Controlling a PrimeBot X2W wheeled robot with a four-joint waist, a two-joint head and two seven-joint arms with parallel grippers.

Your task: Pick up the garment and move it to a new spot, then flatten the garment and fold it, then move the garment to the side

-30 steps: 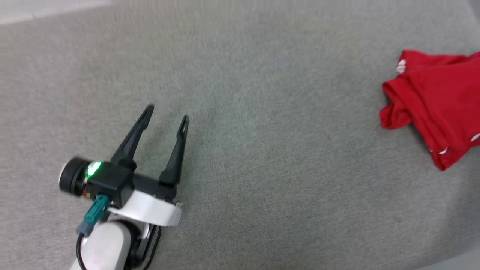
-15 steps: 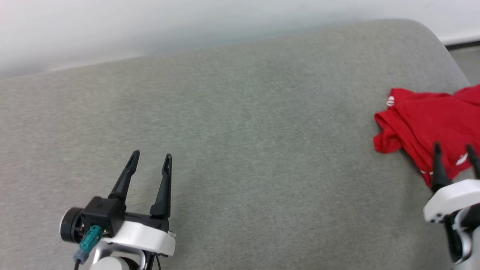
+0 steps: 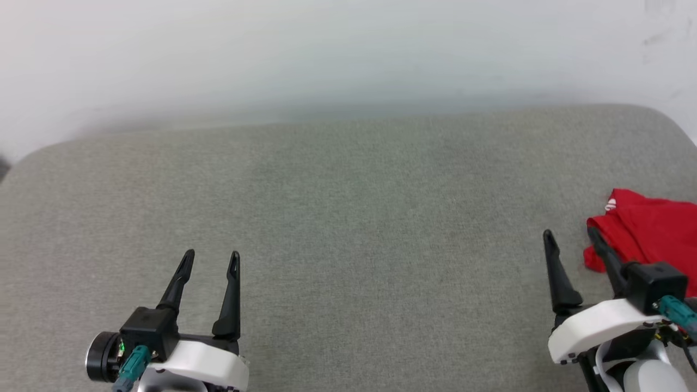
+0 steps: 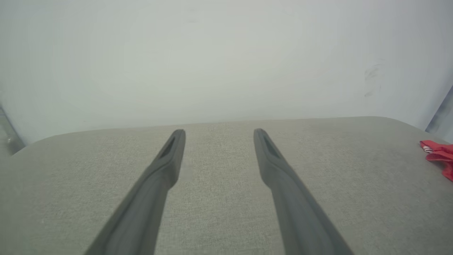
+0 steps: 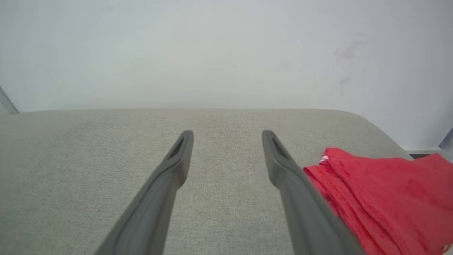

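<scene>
While the garment (image 3: 648, 228) hugs the grey surface's (image 3: 348, 218) edge, left gripper (image 3: 211, 254) and right gripper (image 3: 569, 233) gape.

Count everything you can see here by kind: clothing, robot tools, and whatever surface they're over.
Clothing: 1, the red garment, bunched at the right edge
Tools: 2, the left tool and the right tool, both open and empty
Surfaces: 1, the grey cushion
Total: 4

No readable text anywhere; white marks on garment (image 3: 653, 231) edge too small to read.
</scene>
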